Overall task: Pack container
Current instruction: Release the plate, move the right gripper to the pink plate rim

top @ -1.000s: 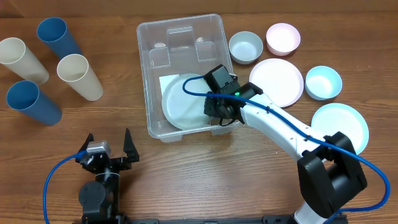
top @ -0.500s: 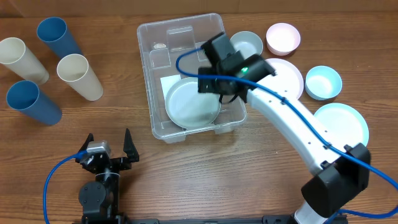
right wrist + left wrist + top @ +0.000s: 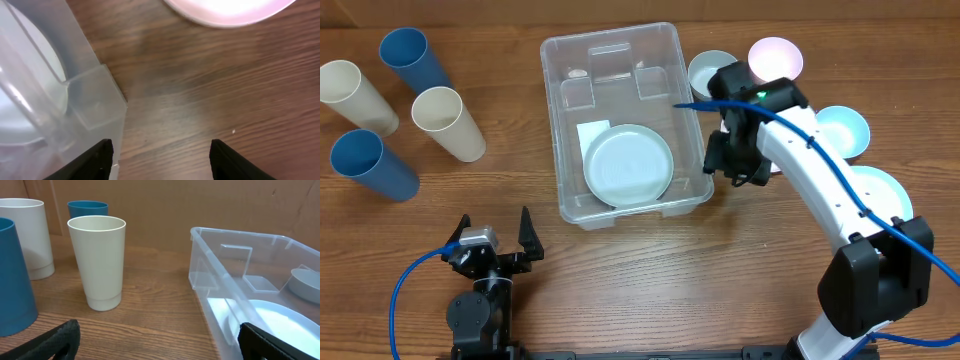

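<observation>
Hovering over bare table (image 3: 650,280), the right gripper (image 3: 728,163) has its fingers spread wide with nothing between them; the right wrist view shows only wood grain in the gap. Its left finger (image 3: 95,160) sits just beside a lower corner of the container (image 3: 610,38). Whether the two touch cannot be told. A pink plate (image 3: 225,7) lies on the far side of the gripper, apart from the fingers.

The container stands upright at the middle of the table, long side running away from the robot. A white plate (image 3: 628,165) lies flat on its base, partly over a white label (image 3: 590,133).

Right of the container are a white bowl (image 3: 708,72), a pink bowl (image 3: 775,58), a pale blue bowl (image 3: 842,132) and a pale blue plate (image 3: 892,192), the last partly under the right arm.

The left gripper (image 3: 496,226) is at the near edge of the table, fingers wide apart and empty, well apart from the container. Two blue cups (image 3: 405,55) and two cream cups (image 3: 445,122) stand upright at the left.
</observation>
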You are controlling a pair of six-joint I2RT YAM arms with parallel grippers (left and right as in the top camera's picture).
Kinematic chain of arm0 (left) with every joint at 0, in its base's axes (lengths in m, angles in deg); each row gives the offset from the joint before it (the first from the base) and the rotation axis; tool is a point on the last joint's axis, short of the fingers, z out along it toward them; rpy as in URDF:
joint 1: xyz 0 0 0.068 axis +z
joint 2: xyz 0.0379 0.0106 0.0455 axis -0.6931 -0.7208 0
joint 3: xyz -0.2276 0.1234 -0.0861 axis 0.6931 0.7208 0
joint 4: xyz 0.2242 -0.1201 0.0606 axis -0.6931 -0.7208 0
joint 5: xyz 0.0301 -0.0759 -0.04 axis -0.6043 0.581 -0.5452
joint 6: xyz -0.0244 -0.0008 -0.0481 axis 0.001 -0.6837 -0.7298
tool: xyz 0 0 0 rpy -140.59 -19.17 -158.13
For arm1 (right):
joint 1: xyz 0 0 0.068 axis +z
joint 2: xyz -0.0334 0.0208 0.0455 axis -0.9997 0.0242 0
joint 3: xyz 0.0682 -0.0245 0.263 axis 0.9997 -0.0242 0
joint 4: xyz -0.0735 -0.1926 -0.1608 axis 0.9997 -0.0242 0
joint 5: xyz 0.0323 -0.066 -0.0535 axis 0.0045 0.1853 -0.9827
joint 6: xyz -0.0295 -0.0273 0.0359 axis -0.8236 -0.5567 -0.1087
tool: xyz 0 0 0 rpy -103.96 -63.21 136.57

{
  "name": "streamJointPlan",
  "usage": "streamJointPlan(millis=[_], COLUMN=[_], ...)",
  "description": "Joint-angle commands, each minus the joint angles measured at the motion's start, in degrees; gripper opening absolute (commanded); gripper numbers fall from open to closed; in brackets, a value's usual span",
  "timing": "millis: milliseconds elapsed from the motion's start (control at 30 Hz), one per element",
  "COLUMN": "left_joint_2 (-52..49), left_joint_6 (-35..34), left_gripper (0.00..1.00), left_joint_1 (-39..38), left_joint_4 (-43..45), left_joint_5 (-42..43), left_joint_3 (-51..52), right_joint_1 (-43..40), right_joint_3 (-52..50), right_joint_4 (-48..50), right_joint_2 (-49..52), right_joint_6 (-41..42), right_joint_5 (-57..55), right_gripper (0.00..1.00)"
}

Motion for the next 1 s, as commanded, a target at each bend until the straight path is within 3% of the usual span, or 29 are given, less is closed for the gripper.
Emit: streamJointPlan(millis=[0,333,433,567,667,767,900,967], left_joint_2=[0.5,0.5,0.5,0.4,0.5,0.4,0.5,0.5], left_joint_6=[1.0,1.0,1.0,1.0,1.0,1.0,1.0,1.0], left_gripper=[1.00,1.00,1.00,1.00,1.00,1.00,1.00,1.00], left_joint_1=[0.2,0.2,0.2,0.2,0.2,0.2,0.2,0.2], left_joint_4=[0.1,0.1,0.1,0.1,0.1,0.1,0.0,0.0], left_joint_5=[0.8,0.8,0.8,0.8,0.8,0.8,0.8,0.8], left_joint_3=[0.2,0.2,0.2,0.2,0.2,0.2,0.2,0.2], right_joint_1=[2.4,2.6,1.9,-5.1,-14.9,-20.3,-22.2,-22.2], right_joint_3=[-0.7,-0.7,-0.7,-0.7,-0.7,-0.7,-0.7,-0.7], right_joint_4=[0.8,4.0,4.6,7.6,11.7,13.5,16.3,16.3], right_joint_2=[-0.4,-0.4,-0.4,-0.4,0.6,4.6,13.4,15.6], right_joint_6=[2.2,3.3,3.7,3.7,3.6,5.6,10.4,11.4], right_joint_5=[1.6,5.0,1.1,-3.0,0.7,2.8,2.6,2.8], right_gripper=[0.64,0.61,0.62,0.73,0.81,0.80,0.65,0.64])
